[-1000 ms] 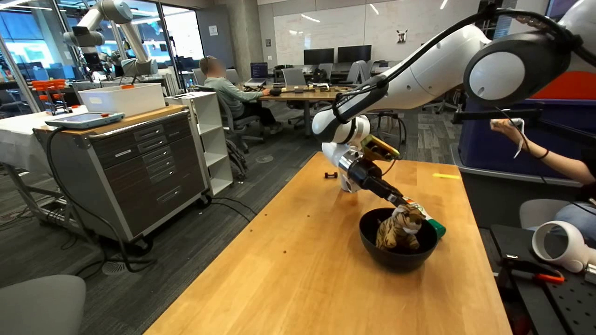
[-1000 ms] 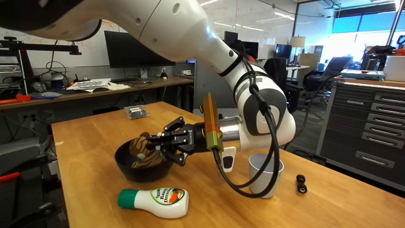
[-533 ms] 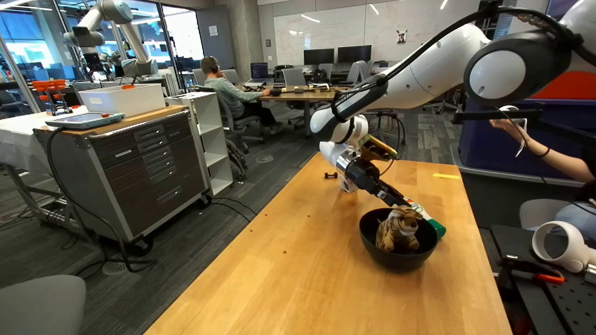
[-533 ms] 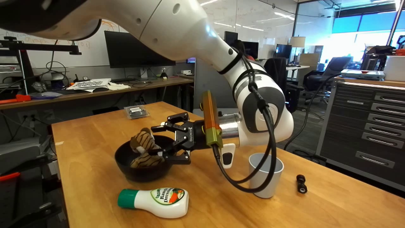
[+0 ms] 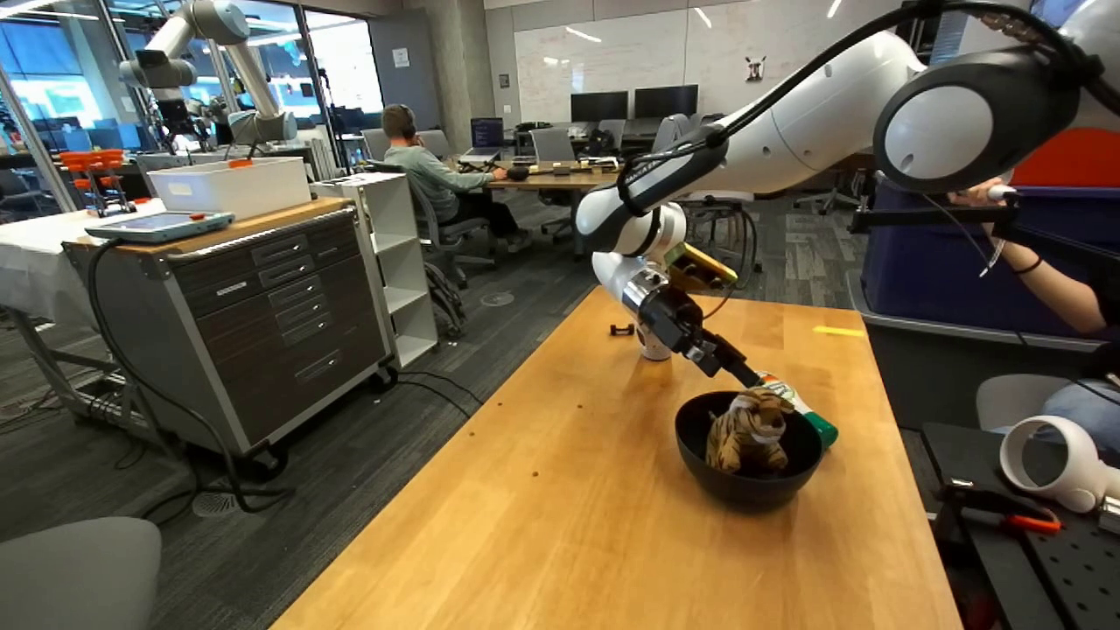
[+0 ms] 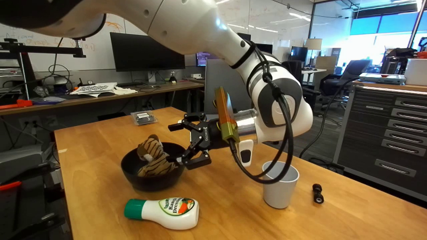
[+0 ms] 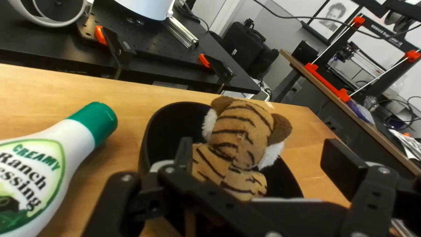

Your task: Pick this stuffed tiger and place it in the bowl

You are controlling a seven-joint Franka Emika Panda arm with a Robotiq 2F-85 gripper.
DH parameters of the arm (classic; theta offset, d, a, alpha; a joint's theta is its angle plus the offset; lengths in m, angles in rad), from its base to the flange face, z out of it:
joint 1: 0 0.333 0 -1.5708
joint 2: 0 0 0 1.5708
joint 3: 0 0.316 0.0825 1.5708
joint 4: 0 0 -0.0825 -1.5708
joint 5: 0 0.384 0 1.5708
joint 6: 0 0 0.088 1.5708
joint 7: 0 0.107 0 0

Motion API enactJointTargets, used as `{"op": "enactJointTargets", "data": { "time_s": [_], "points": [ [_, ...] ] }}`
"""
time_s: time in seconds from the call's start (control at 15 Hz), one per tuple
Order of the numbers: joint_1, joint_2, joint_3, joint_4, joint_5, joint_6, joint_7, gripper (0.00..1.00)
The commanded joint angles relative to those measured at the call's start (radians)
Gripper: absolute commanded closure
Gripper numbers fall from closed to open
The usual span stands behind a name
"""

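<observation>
The stuffed tiger (image 6: 155, 161), orange-tan with dark stripes, sits inside the black bowl (image 6: 146, 184), and its head rises above the rim. Both exterior views show this, with the tiger (image 5: 744, 429) resting in the bowl (image 5: 744, 494). My gripper (image 6: 173, 143) stands wide open at the bowl's near side. One finger reaches over the rim low beside the toy's back; whether it touches cannot be told. The other finger hangs higher, apart from the toy. In the wrist view the tiger (image 7: 241, 131) lies nearer the left finger, not gripped.
A ranch dressing bottle (image 6: 170, 213) lies on the table beside the bowl. A white cup (image 6: 280, 186) stands below the wrist, near a small black dumbbell-shaped part (image 6: 318, 193). A clear box (image 6: 144, 117) sits at the far edge. A black bench (image 7: 148, 49) adjoins the table.
The jaws have spread from around the tiger to wide open, letting it go. My gripper has drawn back and slightly up, while the tiger stays in the bowl.
</observation>
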Motion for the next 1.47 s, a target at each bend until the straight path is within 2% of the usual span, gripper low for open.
{"op": "enactJointTargets", "data": {
  "time_s": [0.0, 0.33, 0.8, 1.27, 1.33, 1.4],
  "points": [
    [0.033, -0.097, -0.01, -0.076, -0.001, 0.085, 0.024, 0.0],
    [0.085, -0.249, -0.023, -0.215, 0.004, 0.272, 0.078, 0.0],
    [0.21, -0.508, -0.057, -0.517, -0.043, 0.725, 0.159, 0.0],
    [0.324, -0.691, -0.08, -0.844, -0.134, 1.219, 0.29, 0.0],
    [0.337, -0.713, -0.085, -0.895, -0.154, 1.258, 0.318, 0.0],
    [0.293, -0.616, -0.055, -0.746, -0.124, 1.161, 0.268, 0.0]
  ]
}}
